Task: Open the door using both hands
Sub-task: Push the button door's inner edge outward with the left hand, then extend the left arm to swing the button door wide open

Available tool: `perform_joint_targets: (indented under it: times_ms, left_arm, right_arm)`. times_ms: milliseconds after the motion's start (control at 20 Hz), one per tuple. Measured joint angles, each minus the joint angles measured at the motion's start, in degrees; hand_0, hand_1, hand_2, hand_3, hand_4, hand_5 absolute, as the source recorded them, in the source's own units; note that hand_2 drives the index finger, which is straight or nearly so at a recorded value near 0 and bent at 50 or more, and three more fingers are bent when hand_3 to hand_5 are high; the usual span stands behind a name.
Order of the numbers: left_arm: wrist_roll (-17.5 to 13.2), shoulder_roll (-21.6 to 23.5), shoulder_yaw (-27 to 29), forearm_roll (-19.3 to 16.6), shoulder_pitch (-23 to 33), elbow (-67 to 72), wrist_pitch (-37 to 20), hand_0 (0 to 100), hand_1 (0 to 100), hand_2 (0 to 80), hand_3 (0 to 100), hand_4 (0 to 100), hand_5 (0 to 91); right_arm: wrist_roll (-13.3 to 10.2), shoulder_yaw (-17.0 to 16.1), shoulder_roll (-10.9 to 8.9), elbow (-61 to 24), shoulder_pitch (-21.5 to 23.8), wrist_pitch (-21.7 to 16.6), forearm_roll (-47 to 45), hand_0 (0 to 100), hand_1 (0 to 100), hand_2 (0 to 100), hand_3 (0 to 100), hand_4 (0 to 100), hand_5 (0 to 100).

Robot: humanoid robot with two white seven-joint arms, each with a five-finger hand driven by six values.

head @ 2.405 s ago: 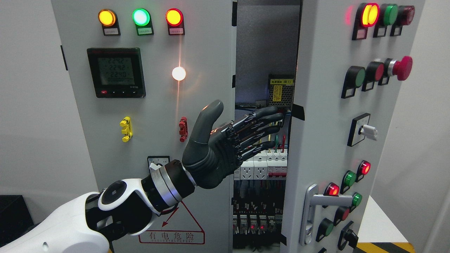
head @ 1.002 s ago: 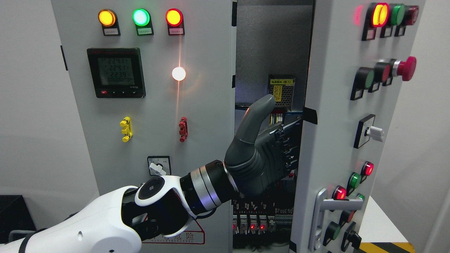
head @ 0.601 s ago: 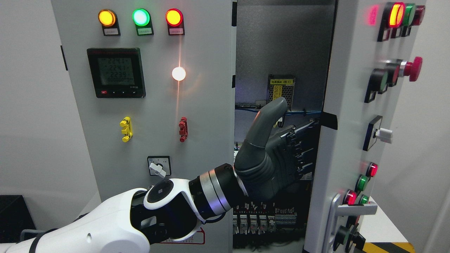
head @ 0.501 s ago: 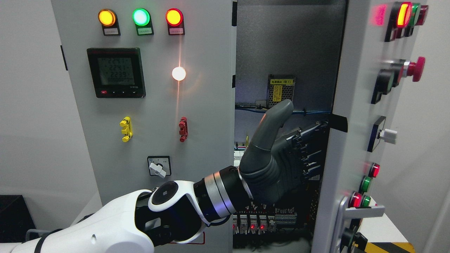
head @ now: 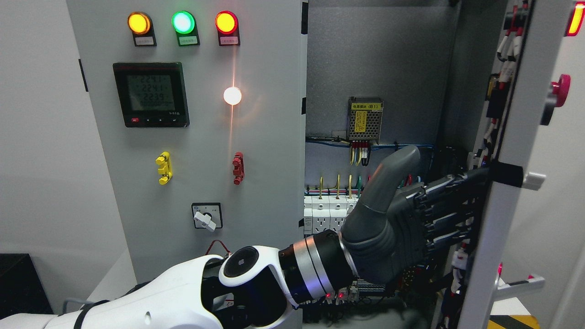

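The right door (head: 512,151) of the cabinet (head: 192,137) is seen almost edge-on at the far right, already swung wide. The left hand (head: 406,228) touches its inner face with only the fingertips, fingers (head: 452,205) stretched out and grasping nothing, thumb raised. The push should be kept gentle and along the door's arc, so that the wires (head: 496,91) behind it are not caught.
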Motion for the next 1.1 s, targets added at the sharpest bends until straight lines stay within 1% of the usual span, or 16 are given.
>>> perform_joint_targets:
  times_ms: [551,1102]
  left_arm:
    - [0.19,-6.61,-0.59,-0.28,-0.31,2.4,1.26,0,0,0.0,0,0,0.0]
    - [0.31,-14.25,-0.76,-0.52,-1.16,8.07,1.28,0,0,0.0,0,0,0.0]
  right_arm:
    - [0.0,0.0,0.0,0.0,0.0,0.0,0.0,0,0,0,0,0,0]
    - [0.0,0.0,0.0,0.0,0.0,0.0,0.0,0,0,0,0,0,0]
